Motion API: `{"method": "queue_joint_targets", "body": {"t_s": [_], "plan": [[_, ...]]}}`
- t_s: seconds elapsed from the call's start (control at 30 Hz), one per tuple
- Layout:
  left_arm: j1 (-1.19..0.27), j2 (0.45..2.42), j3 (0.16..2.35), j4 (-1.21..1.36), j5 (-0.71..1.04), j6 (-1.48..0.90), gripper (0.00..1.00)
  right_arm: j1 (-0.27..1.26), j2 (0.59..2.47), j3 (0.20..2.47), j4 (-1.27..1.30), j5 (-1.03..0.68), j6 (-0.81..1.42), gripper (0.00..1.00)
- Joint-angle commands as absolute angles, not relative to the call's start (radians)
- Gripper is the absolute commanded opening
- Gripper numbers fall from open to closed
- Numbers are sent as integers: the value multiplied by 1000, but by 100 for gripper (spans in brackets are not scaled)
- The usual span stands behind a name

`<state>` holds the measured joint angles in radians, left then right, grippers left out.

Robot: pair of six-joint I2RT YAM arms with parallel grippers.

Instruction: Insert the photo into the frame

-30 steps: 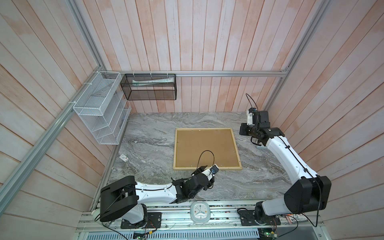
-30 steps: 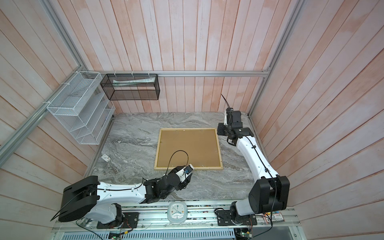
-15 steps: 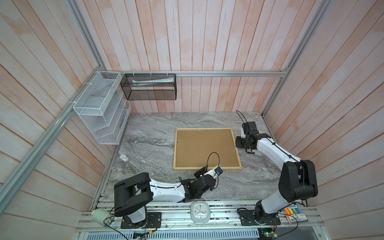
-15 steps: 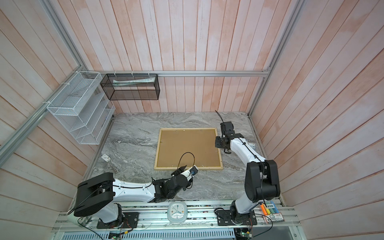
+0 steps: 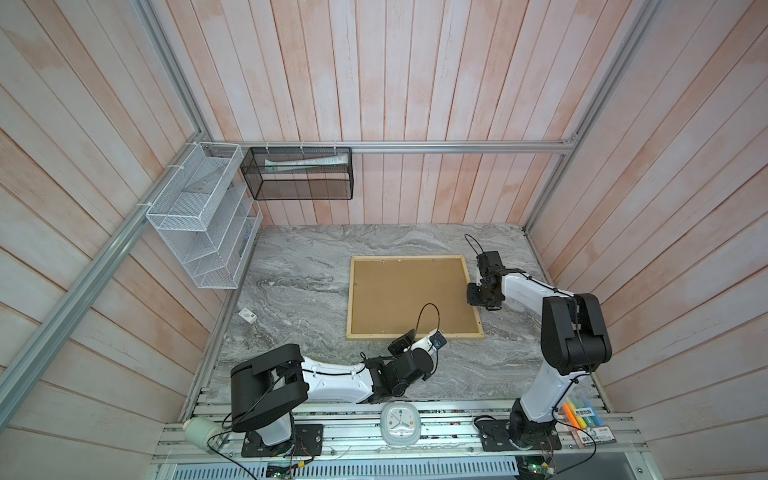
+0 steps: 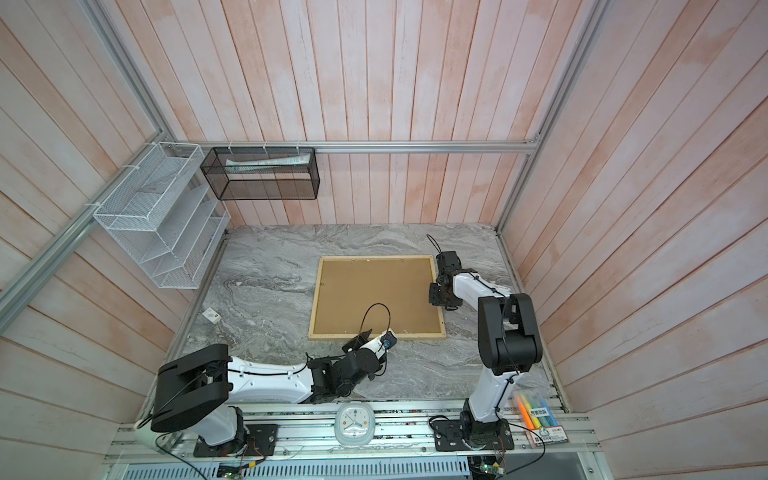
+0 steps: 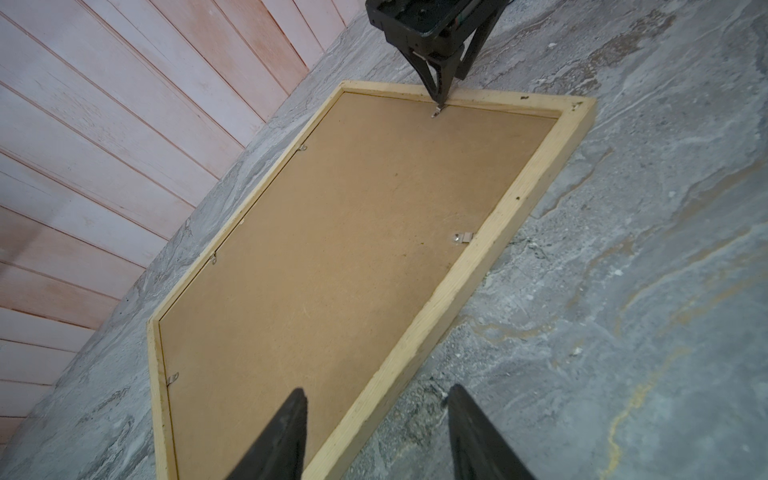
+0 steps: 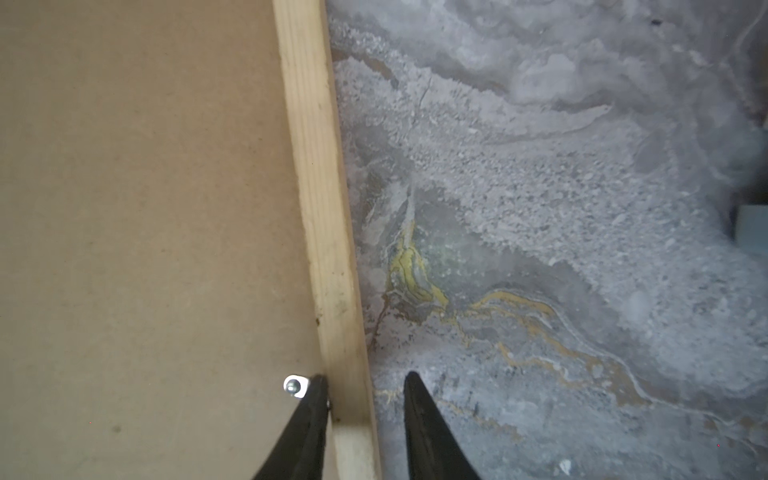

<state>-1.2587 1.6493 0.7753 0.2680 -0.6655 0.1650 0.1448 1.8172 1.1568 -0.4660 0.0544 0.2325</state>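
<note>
The frame (image 5: 374, 336) lies flat and face down near the middle of the marble table (image 5: 299, 291), with the brown backing board (image 5: 411, 295) sitting inside its pale wood strips. At the frame's 3 o'clock side the right gripper (image 8: 365, 376) stands with its jaws spread across the strip: one fingertip is on the inner side, touching a small metal tab (image 8: 296, 385), and the second is over the table, a little apart from the wood. At the 6 o'clock edge the left gripper (image 7: 377, 390) hovers low, jaws also spread and holding nothing, one finger over the board, one over the table.
</note>
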Motion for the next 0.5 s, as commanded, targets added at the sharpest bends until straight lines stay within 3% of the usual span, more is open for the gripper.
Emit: {"method": "queue_joint_targets", "body": {"t_s": [0.0, 0.47], "plan": [[-1259, 1667, 804, 242, -685, 149, 55, 129, 1852, 1206, -444, 45, 221, 31], [-1259, 1675, 801, 242, -692, 140, 55, 120, 1950, 1277, -462, 0, 203, 22]]}}
